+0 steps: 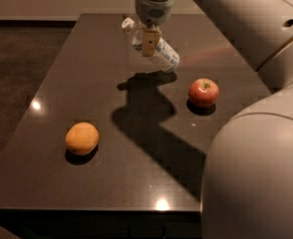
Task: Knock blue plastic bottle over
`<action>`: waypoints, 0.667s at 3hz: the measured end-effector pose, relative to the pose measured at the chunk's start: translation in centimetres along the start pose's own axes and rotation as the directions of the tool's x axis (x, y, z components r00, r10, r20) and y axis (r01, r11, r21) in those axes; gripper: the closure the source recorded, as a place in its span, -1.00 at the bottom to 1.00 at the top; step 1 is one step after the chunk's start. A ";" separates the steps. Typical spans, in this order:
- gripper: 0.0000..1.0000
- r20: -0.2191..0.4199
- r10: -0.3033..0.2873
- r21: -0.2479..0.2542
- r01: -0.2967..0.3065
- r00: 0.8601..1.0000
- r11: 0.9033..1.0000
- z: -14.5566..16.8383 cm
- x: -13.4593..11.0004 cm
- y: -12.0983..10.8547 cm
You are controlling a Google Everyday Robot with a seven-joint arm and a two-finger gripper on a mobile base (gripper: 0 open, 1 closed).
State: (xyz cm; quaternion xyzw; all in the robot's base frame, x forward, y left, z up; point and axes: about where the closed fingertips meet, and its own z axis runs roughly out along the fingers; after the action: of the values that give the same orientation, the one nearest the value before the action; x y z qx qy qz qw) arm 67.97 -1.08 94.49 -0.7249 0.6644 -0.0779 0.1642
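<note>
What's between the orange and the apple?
Only bare table with a shadow, in the camera view. The gripper is farther back, at the tilted blue plastic bottle.

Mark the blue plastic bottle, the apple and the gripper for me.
blue plastic bottle (166, 59): camera view, lower labelled body.
apple (204, 92): camera view, middle of its red skin.
gripper (148, 49): camera view, its tip, in front of the bottle's upper part.

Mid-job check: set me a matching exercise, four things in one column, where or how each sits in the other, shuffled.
1 blue plastic bottle
2 apple
3 orange
4 gripper

a front left of the table
b in front of the bottle's middle
c tilted, cap toward the left
d right of the bottle, nearer the camera

Pairs: 1-c, 2-d, 3-a, 4-b
</note>
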 end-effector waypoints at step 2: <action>0.67 -0.078 -0.294 -0.052 0.290 0.953 0.956 1.9 -1.6 2.7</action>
State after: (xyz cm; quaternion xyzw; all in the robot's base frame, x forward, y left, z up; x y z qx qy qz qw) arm 65.89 0.55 91.95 -0.8143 0.5578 -0.1187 0.1077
